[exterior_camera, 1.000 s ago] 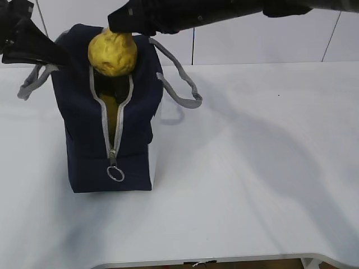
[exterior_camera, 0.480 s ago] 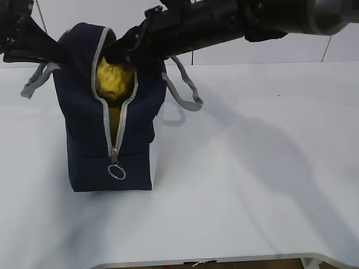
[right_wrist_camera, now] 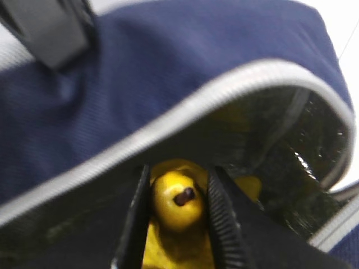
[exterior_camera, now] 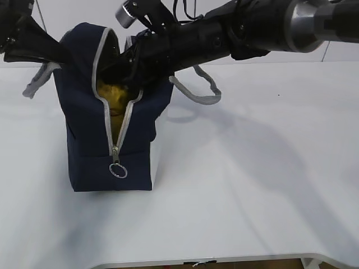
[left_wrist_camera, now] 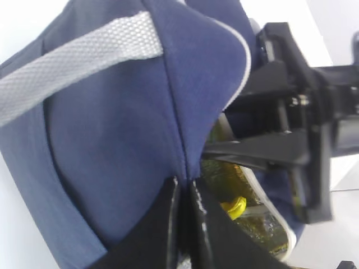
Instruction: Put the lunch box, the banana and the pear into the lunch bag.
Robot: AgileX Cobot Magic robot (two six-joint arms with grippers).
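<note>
- The pear, a second ago perched above the zipper mouth, is now down inside the lunch bag, at about 12 o'clock above the ring pull.
- The right gripper is clamped on the pear, stem end showing between its fingers.
- The left gripper pinches the bag's fabric at 9 o'clock, holding the mouth wide.
- Yellow shows deeper inside, likely the banana.
- Judgement: only the release remains.

No readable text, label or number shows anywhere.
</note>
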